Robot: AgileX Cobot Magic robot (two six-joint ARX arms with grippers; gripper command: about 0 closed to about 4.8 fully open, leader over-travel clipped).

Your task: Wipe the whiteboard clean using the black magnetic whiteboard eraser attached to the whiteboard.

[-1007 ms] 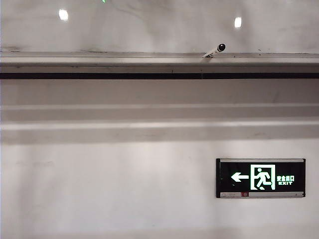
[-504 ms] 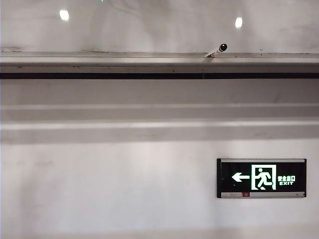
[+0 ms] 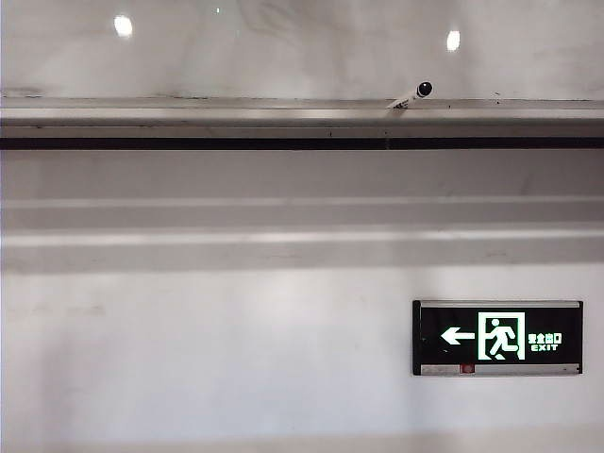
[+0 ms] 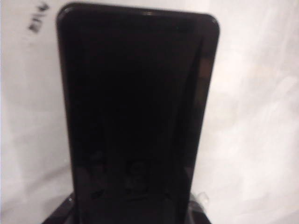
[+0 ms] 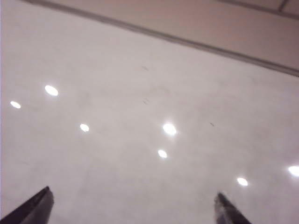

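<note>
While the left gripper (image 4: 133,212) clamps the black magnetic whiteboard eraser (image 4: 135,112), the right gripper (image 5: 131,205) gapes wide.

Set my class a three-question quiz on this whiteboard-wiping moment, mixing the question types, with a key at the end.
1. True or false: the right gripper, facing the whiteboard, has its jaws apart with nothing between them.
2. In the exterior view, the white black-capped marker rests on: A) the silver ledge; B) the floor; C) a robot arm.
3. Which object, rising from the left gripper, fills the left wrist view?

Key: 1 true. 2 A. 3 the black magnetic whiteboard eraser.
</note>
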